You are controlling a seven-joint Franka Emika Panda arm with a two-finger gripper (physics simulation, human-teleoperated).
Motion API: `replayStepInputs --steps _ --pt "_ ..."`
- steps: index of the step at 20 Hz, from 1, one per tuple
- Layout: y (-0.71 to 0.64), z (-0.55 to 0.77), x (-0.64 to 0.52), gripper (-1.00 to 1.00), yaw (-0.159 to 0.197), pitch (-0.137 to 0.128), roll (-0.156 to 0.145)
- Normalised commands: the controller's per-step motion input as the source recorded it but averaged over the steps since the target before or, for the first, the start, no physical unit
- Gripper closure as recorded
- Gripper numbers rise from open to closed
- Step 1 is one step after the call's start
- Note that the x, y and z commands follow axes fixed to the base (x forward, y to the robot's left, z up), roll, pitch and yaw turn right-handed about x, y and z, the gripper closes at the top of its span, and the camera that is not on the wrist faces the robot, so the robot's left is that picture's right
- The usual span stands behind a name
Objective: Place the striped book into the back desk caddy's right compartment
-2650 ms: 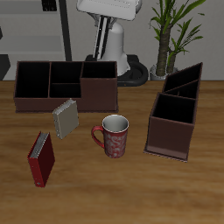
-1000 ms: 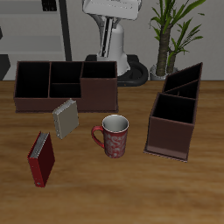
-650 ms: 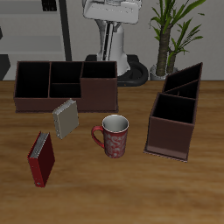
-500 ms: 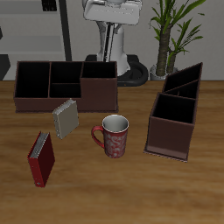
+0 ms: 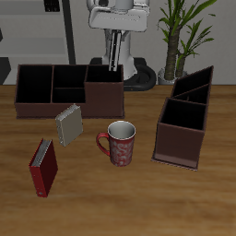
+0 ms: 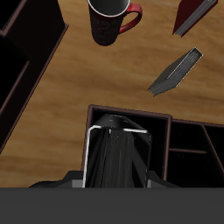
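The pincer (image 5: 112, 57) was closed on the striped book (image 5: 113, 53), holding it upright just above the right compartment (image 5: 104, 76) of the back desk caddy (image 5: 37, 100), upper centre of the exterior frame. In the wrist view, the fingertips showed on either side of the book's dark cover (image 6: 118, 157).

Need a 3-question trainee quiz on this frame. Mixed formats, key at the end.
1. True or false: the mug stands inside the back caddy.
2. What does the tool hold? A) the mug B) the striped book C) nothing
3. Fill in: the book nearest the table's front edge is the ___ book.

Key: 1. False, it stands on the table in front of the caddy. 2. B. 3. Red.
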Motion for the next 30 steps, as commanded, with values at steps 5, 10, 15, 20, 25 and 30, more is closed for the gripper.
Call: replayStepInputs --steps 5,10,15,20,25,30 --pt "-0.03 -0.17 0.06 1.00 0.005 0.018 0.001" --pt "-0.02 -0.19 0.09 1.00 -0.004 0.037 -0.008" --pt "-0.05 -0.16 0.01 1.00 -0.035 0.036 -0.009" --pt "0.02 -0.13 -0.06 1.00 0.000 0.007 0.003" --pt "0.00 -0.22 -0.06 1.00 -0.003 0.020 0.007" --pt "-0.13 -0.23 0.06 1.00 -0.012 0.035 -0.027"
